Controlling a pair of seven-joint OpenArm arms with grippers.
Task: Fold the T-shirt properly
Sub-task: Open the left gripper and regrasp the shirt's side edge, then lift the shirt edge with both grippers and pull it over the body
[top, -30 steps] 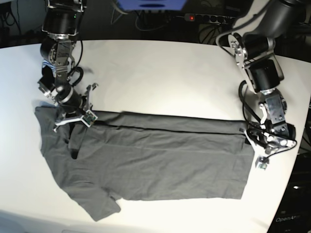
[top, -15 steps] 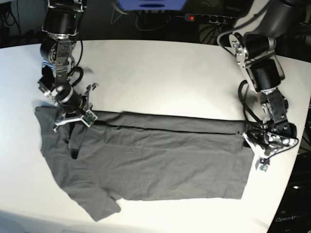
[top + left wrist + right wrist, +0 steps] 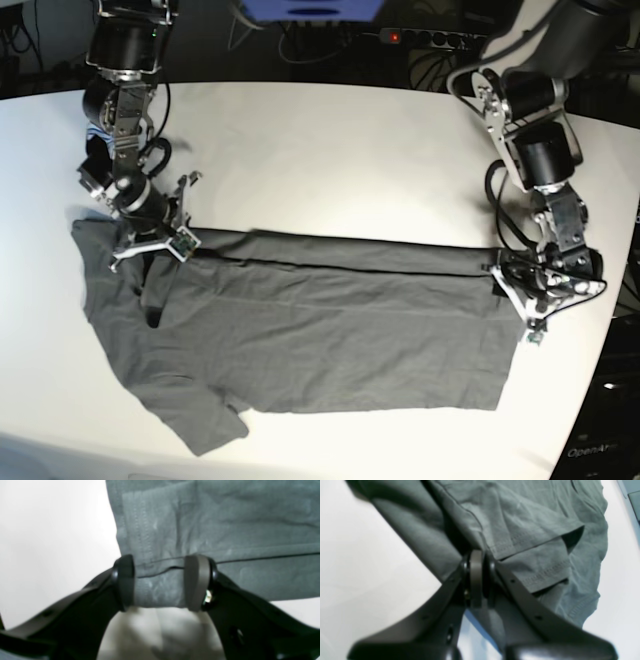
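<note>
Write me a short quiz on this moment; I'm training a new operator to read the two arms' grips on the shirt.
1. True or false: the right gripper has its jaws shut on the T-shirt.
2. How do the left gripper's jaws stand? A) pinched shut on the hem, B) open, straddling the shirt's corner, C) open, over bare table away from the shirt.
3. In the base view, which end of the shirt lies near the right gripper: the sleeve end or the hem end?

Key: 1 true; 2 B; 3 the sleeve end.
</note>
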